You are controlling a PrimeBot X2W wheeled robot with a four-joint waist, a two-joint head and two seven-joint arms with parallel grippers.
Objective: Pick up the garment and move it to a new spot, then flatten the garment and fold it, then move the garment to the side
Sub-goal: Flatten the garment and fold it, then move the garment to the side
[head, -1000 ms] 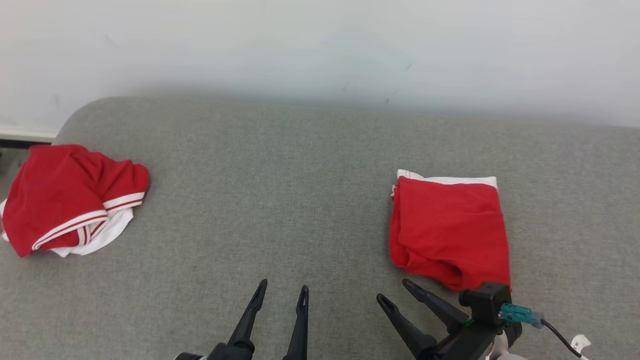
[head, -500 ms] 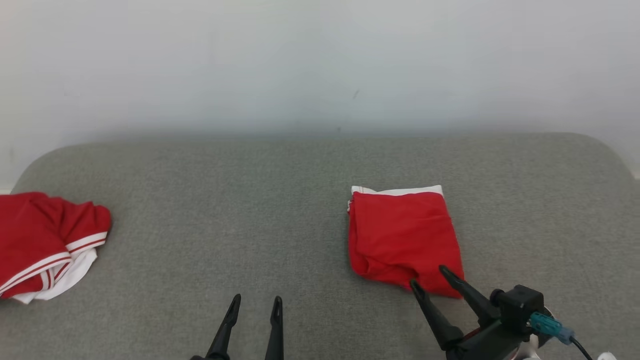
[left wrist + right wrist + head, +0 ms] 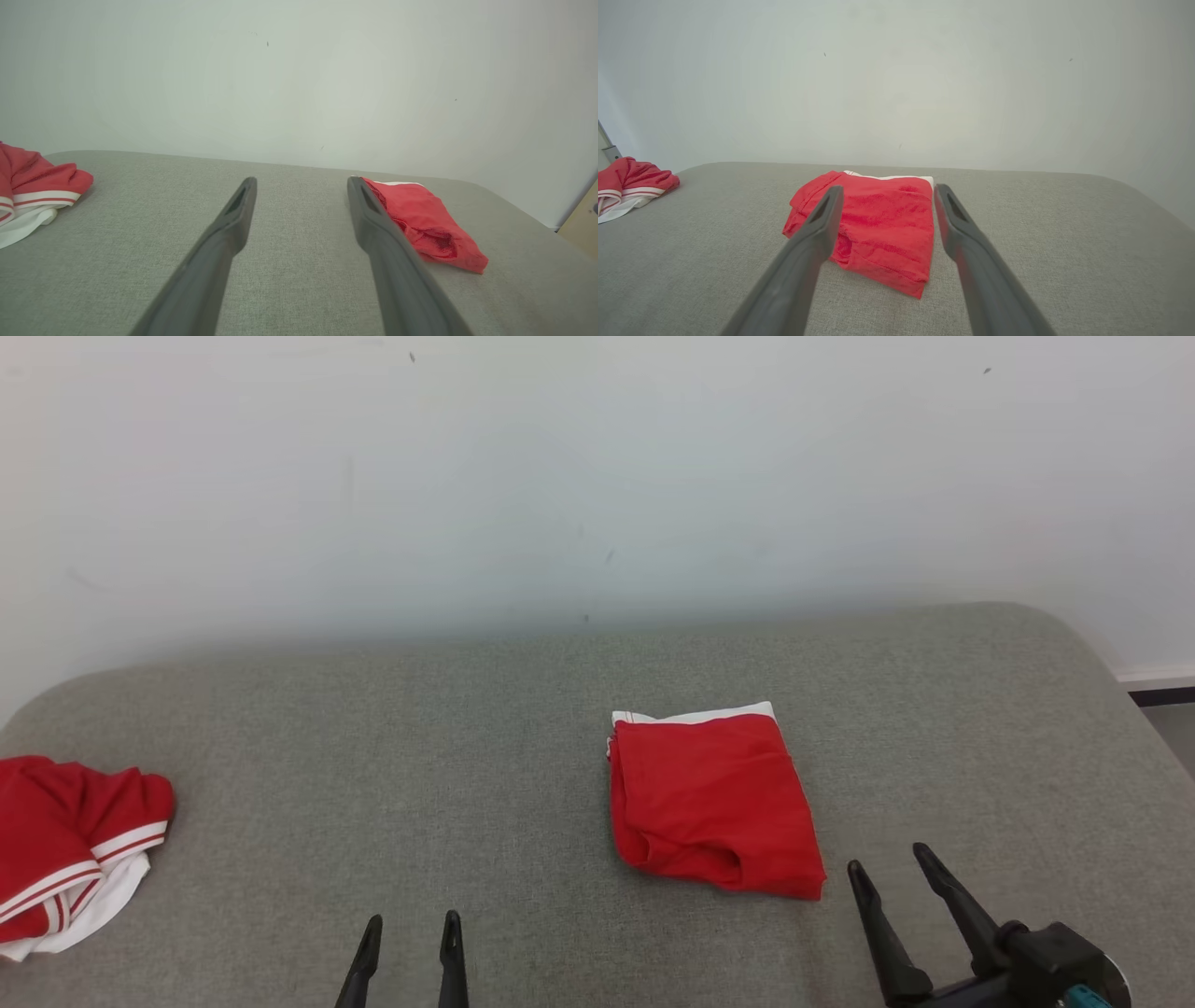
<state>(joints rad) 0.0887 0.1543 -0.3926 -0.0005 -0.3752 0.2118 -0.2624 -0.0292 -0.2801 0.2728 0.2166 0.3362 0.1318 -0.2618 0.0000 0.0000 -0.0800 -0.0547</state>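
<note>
So, biggest first: pale wall (image 3: 560, 476) at the back, grey padded top (image 3: 420, 756) across most of our head view. On it, right of centre, we see the folded red garment (image 3: 714, 803), a neat flat rectangle w/ a white band at its far edge, lying free, nothing touching it. Far left, at the edge of the top, a 2nd red-and-white garment (image 3: 65, 849) sits crumpled, well apart from the folded one. Our right gripper (image 3: 887, 859) hangs just beside the folded piece's near right corner, fingers spread, holding nothing. Our left gripper (image 3: 413, 917) is low centre over bare top, fingers apart too, empty. Progress, as we judge it: pick-up, flatten & fold look done. The piece prob. sits at its side spot already, or needs one last shift; we can't tell which. The crumpled one looks untouched, maybe next.
</note>
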